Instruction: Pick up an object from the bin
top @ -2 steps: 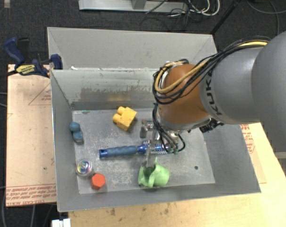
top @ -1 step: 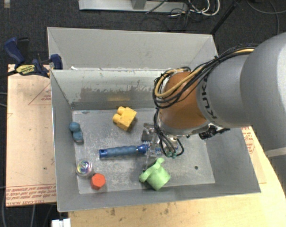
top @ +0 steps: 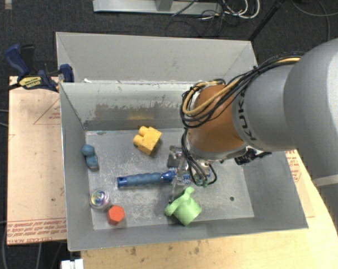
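Arm [top: 258, 111], grey, orange wrist cover, entering from the right; gripper [top: 183, 174] low over the grey metal bin [top: 74, 150], spread or closed cannot be told. Blue rod [top: 140, 179], slim, looks like plastic: long axis left to right, right end at the gripper, the rest running left. Green lump [top: 183, 208], knobbly, just beside, toward the front wall. Yellow block [top: 147, 139], notched, near, up-left

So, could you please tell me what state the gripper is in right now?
Gripper: cannot be told; it sits at the right end of the blue rod, close to the green toy.
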Available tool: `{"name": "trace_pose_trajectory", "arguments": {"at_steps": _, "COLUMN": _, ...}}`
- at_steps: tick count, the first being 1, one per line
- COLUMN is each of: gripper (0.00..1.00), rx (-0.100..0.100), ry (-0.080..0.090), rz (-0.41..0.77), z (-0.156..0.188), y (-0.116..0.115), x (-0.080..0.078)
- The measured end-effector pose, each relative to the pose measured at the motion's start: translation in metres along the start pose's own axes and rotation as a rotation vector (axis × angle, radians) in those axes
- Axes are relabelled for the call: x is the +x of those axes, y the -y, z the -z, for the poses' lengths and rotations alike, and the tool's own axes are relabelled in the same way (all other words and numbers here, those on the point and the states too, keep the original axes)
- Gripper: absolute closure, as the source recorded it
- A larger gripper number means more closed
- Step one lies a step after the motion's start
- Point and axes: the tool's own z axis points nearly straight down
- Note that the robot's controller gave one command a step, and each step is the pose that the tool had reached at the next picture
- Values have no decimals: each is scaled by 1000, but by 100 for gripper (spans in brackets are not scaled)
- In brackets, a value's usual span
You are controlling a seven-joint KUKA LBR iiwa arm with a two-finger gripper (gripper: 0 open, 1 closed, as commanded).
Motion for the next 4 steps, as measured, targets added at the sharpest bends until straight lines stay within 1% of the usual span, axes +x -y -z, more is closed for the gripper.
{"name": "trace_pose_trajectory", "arguments": {"at_steps": 1, "gripper": 100, "rx": 0, "ry": 0, "rz": 0, "z": 0, "y": 0, "x": 0}}
{"name": "trace_pose_trajectory", "arguments": {"at_steps": 2, "gripper": 100, "rx": 1, "ry": 3, "rz": 0, "z": 21, "y": -1, "x": 0}}
{"name": "trace_pose_trajectory", "arguments": {"at_steps": 4, "gripper": 100, "rx": 1, "ry": 2, "rz": -2, "z": 48, "y": -1, "x": -1}}
